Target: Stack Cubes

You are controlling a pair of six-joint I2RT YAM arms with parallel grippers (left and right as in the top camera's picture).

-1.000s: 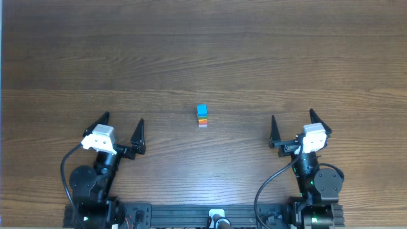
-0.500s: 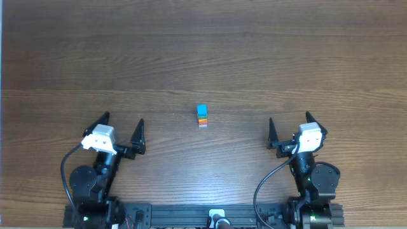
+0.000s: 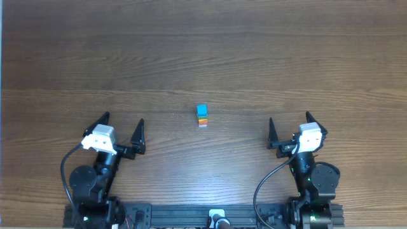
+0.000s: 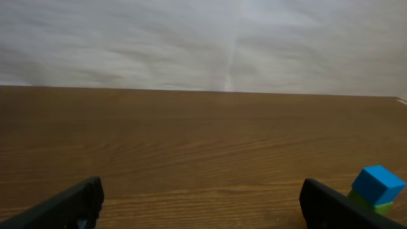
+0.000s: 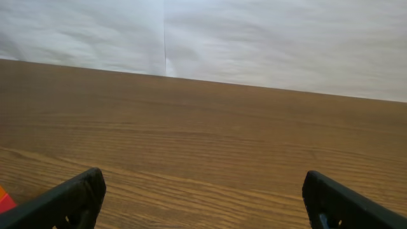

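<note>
- Top view: a small cube stack (image 3: 202, 117), its blue cube (image 3: 201, 110) uppermost, is seen standing on the wooden table (image 3: 203, 51); it is set between the left gripper (image 3: 122, 127) and the right gripper (image 3: 290, 126), well apart from both; both are spread wide, with nothing held.
- Left wrist view: the blue cube (image 4: 378, 184) is seen just past one wide-spread finger (image 4: 334, 205); nothing is gripped.
- Right wrist view: a red-orange corner of the stack (image 5: 5, 200) is glimpsed beside one finger (image 5: 67, 198); nothing is held.

Brown wooden table (image 3: 203, 51), grain running left to right, one small blue-topped stack of cubes (image 3: 202, 116) standing near its centre
</note>
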